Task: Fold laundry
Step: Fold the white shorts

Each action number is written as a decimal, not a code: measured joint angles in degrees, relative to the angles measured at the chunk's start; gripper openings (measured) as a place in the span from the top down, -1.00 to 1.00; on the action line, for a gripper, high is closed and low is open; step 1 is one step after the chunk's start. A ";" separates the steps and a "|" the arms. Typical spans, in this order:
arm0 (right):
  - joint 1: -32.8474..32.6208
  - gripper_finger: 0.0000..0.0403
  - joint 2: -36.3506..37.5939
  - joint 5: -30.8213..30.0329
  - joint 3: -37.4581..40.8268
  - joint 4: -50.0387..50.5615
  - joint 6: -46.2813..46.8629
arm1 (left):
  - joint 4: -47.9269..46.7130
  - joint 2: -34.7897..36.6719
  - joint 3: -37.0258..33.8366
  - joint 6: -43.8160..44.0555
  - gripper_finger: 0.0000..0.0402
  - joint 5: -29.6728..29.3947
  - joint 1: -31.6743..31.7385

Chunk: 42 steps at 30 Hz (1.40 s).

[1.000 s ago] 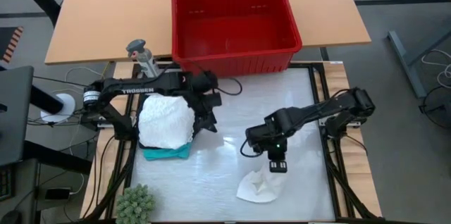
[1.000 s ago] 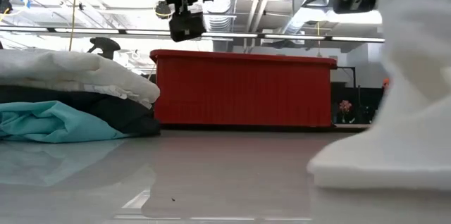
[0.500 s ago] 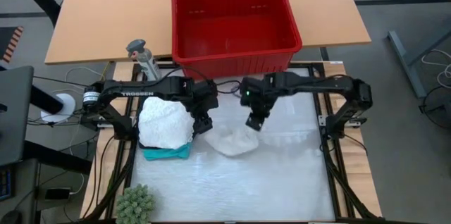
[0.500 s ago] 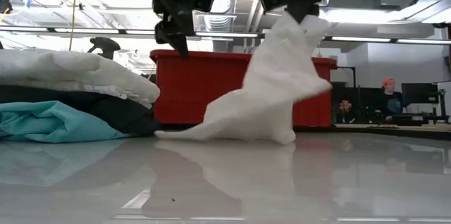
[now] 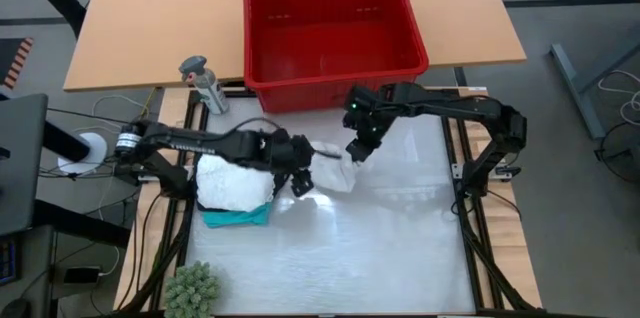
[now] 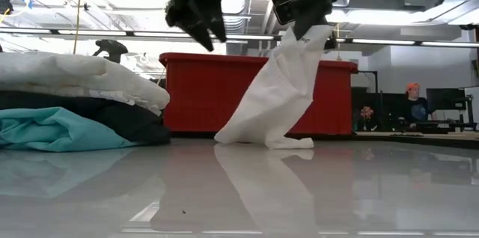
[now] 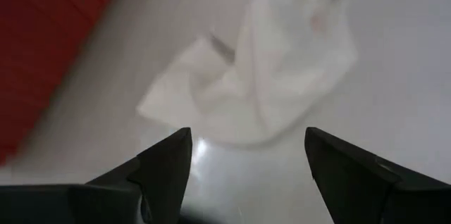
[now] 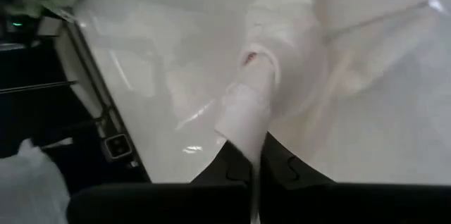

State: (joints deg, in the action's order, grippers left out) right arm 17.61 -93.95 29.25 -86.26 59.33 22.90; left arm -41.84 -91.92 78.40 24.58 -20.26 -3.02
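A white garment (image 5: 333, 174) hangs from my right gripper (image 5: 357, 150), which is shut on it just in front of the red basket (image 5: 335, 33). Its lower end (image 6: 266, 141) rests on the table. My left gripper (image 7: 246, 160) is open and hovers above the table beside the garment, fingers slanting down toward it and touching nothing. At the table's left, a pile of folded laundry (image 5: 235, 180) lies flat: white on top, black (image 6: 127, 122) in the middle and teal (image 5: 238, 218) at the bottom. My right gripper pinches a bunched upper part of the white garment (image 8: 246, 115) between its two shut fingers, coming at it slanting down from above. The cloth hangs slack below the fingers (image 6: 299, 13), widening downward, with its lower edge lying on the table.
The red basket stands at the table's far edge, right behind both grippers. A spray bottle (image 5: 200, 80) is at the far left and a green fuzzy plant (image 5: 192, 288) at the near left corner. The glossy tabletop (image 5: 380, 248) stretches toward the near and right sides.
My right gripper has carried the white garment from the table's near right up toward the far edge and the basket. The garment is now lifted higher, and only its lower end trails on the table. My left gripper has stayed nearly in place beside the pile and turned.
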 joint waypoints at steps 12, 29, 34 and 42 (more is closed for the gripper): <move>3.24 0.88 0.00 5.73 0.00 -3.85 -1.80 | 14.33 0.04 -9.28 4.94 -0.31 -23.71 -11.44; 7.46 0.88 0.00 12.98 0.00 -17.93 1.52 | 31.53 -0.02 -16.86 4.36 -0.31 -32.86 -14.58; 8.54 0.88 0.00 13.25 0.01 -20.69 2.57 | 31.43 -0.02 -16.86 1.44 -0.31 -34.51 -15.24; 9.59 0.88 0.00 17.17 0.02 -29.44 7.57 | 30.85 -2.79 -16.68 -3.09 -0.31 -39.33 -14.38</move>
State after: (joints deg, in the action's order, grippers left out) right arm 27.20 -93.95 46.42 -86.24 29.88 30.47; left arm -10.98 -94.71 61.72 21.49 -59.58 -17.40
